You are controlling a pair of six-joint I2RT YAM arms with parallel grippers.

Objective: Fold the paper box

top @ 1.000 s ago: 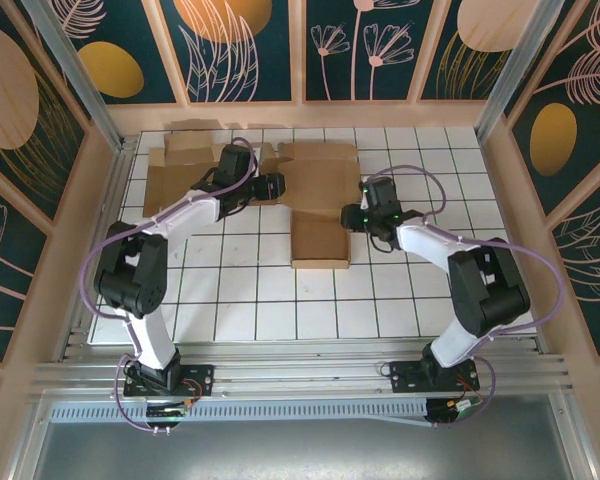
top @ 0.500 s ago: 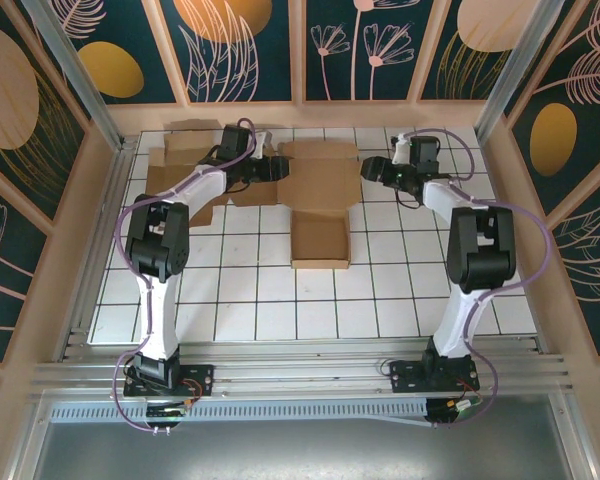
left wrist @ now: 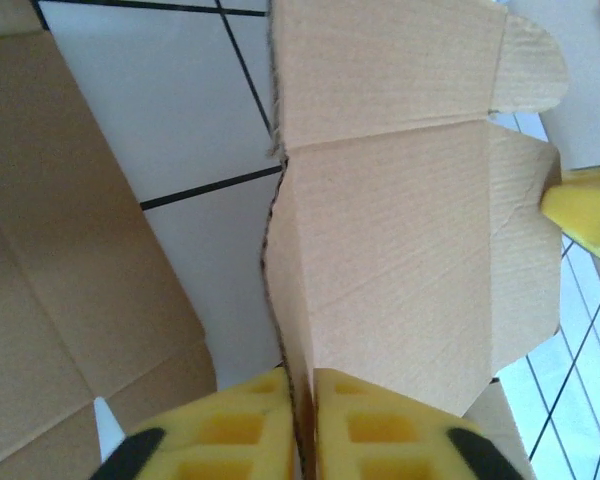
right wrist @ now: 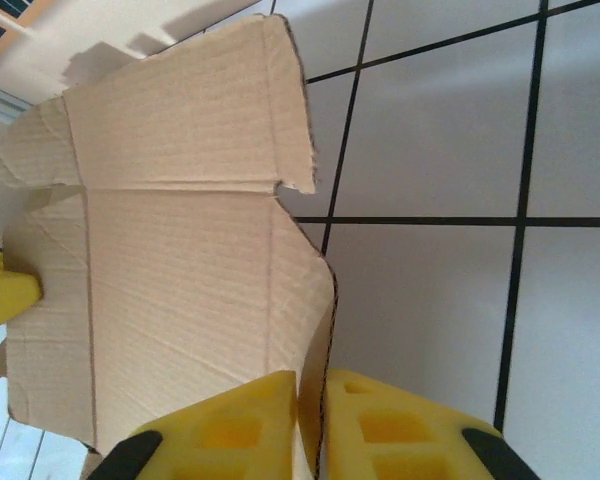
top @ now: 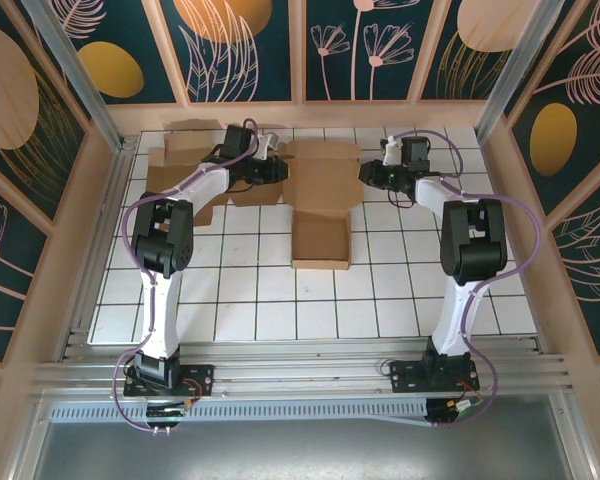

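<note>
Right arm has swung from mid-table to the far rows since a second ago. Top view: left gripper (top: 276,168) and right gripper (top: 366,172) flank the flat cardboard box (top: 320,205) at far centre of the table (top: 400,290). Left wrist: fingers (left wrist: 240,435) pressed together on one edge of the box's back panel (left wrist: 410,270). Right wrist: fingers (right wrist: 230,435) pinch that panel's opposite edge. Risk: uneven pulling could tear the panel or drag the box.

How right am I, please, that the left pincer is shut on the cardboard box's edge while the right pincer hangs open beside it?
The right pincer is not open: the right wrist view shows it shut on an edge of the cardboard box too.
</note>
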